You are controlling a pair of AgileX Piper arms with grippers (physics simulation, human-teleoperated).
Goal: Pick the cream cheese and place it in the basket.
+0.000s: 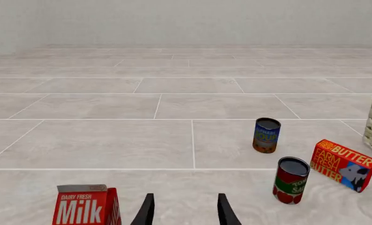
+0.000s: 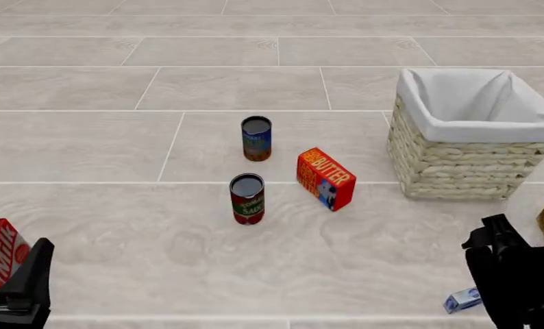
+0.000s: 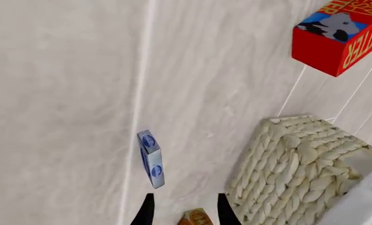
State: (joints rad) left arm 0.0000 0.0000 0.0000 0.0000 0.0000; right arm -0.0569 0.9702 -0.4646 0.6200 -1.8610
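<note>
The cream cheese [image 2: 462, 299] lies on the tiled floor, beside the right fingers [image 3: 223, 208], spread and empty; left fingers [image 1: 147, 212] spread too.

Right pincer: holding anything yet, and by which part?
Nothing held. The right pincer is open, with the cream cheese lying free on the floor ahead of its tips. The left pincer is open and empty too.
</note>
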